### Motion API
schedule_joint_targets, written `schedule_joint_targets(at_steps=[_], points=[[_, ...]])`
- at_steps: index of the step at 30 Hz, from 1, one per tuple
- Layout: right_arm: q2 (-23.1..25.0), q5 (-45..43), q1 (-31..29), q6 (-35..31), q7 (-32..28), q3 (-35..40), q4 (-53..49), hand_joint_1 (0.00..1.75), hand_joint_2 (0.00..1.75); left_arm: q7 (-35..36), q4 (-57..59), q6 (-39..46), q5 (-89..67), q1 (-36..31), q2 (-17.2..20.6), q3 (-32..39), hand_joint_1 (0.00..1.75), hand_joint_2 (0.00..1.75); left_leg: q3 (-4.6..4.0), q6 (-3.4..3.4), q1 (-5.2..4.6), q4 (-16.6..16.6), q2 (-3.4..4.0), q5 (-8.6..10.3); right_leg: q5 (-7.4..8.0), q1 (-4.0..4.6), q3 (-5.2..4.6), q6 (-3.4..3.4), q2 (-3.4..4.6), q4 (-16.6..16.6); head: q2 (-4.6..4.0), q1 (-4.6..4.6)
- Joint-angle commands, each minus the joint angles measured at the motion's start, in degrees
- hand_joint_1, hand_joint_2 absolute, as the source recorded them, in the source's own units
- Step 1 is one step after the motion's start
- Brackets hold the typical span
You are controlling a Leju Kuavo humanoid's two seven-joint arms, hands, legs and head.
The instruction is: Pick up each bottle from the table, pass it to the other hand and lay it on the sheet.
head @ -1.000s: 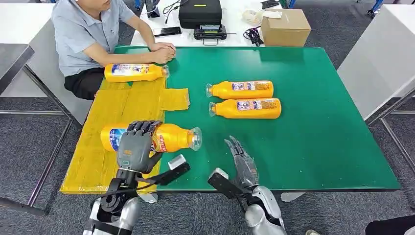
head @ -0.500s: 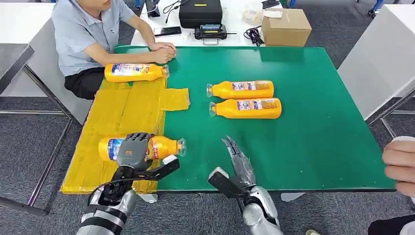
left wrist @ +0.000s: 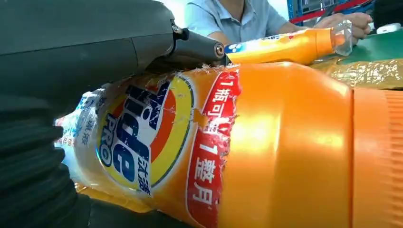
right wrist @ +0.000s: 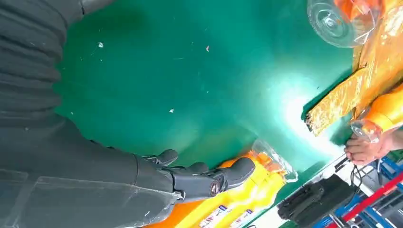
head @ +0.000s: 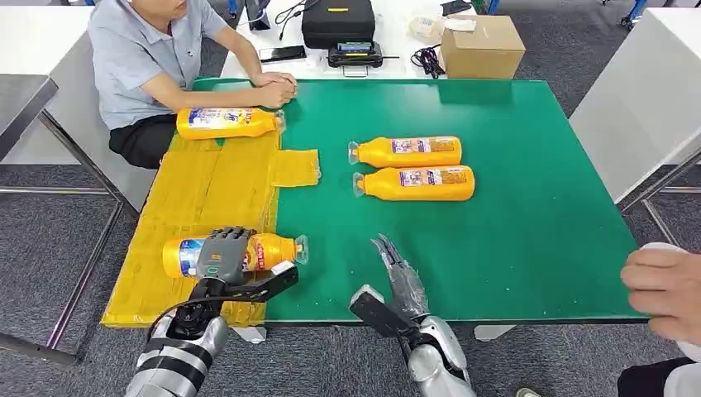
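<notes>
We note the left robot hand (head: 221,255) gripping the bottle (head: 269,251) over the sheet (head: 198,186) by the desk's (head: 529,248) near-left corner; right robot hand (head: 402,277) open. Risk: the round bottle may roll off the sheet's edge on release.

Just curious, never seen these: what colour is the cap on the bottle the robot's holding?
Clear, see-through plastic on the orange bottle; the head view shows it best.

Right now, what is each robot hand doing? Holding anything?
Left hand: holds a bottle lying on the yellow sheet.
Right hand: open, holding nothing, fingers out over the table.
</notes>
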Motion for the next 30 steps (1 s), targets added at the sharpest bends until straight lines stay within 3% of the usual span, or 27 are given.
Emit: schedule_joint_targets(at_steps=[1,6,7,11,13,20,24,30], points=[[-0.8,0.2,-3.2,0.1,-0.2,0.4,4.5,0.00,1.75,0.0,7.2,-1.6,0.1,-2.3,0.9,2.0,0.28,1.75,0.17,-0.08,0.04,0.0,0.13,-0.04,-0.01,0.05,0.14,-0.10,0.10,0.0,0.00,0.00],[-1.1,-0.1,-4.4,-0.1,-0.6,0.1,6.2,0.00,1.75,0.1,10.3,-2.8,0.1,-3.6,0.9,2.2,0.28,1.75,0.16,-0.06,0.02,0.0,0.11,-0.02,0.01,0.03,0.13,-0.09,0.08,-0.1,0.00,0.00],[-1.0,-0.1,-4.5,-0.2,-0.7,0.1,6.4,0.00,1.75,0.0,10.9,-3.4,0.1,-3.9,0.8,2.5,0.12,1.75,0.26,-0.11,0.08,0.0,0.15,-0.06,0.00,0.09,0.24,-0.16,0.11,-0.1,0.00,0.00],[-1.2,-0.4,-5.5,-0.5,-1.3,-0.3,8.3,0.00,1.75,-0.5,14.5,-6.9,0.1,-5.2,0.6,3.5,0.10,1.75,0.36,-0.09,0.05,-0.1,0.12,-0.02,0.02,0.06,0.36,-0.12,0.10,-0.1,0.00,0.00],[-1.4,-0.6,-6.2,-0.7,-1.6,-0.5,9.5,0.00,1.75,-0.7,16.4,-8.1,0.1,-5.8,0.3,4.1,0.00,1.75,0.43,-0.07,0.01,-0.1,0.09,-0.01,0.02,0.02,0.43,-0.09,0.08,-0.1,0.00,0.00],[-1.3,-0.8,-7.5,-1.2,-2.6,-1.1,11.9,0.00,1.75,-1.9,18.9,-7.4,0.1,-6.9,-0.2,4.8,0.00,1.75,0.83,-0.10,0.02,-0.1,0.13,0.04,0.07,0.03,0.81,-0.15,0.13,-0.1,0.00,0.00],[-1.4,-0.9,-6.2,-1.2,-2.2,-1.7,10.1,0.00,1.75,-4.5,12.2,-2.9,0.1,-5.0,-1.4,3.1,0.00,1.75,0.83,-0.15,0.05,-0.1,0.13,0.11,0.17,0.06,0.81,-0.28,0.12,-0.2,0.00,0.00],[-1.4,-0.8,-5.9,-1.0,-2.1,-1.8,9.7,0.00,1.75,-3.9,9.8,-4.8,0.1,-4.1,-1.5,2.6,0.00,1.75,0.77,-0.05,0.00,-0.1,0.01,0.17,0.11,0.01,0.76,-0.22,0.01,-0.1,0.00,0.00]])
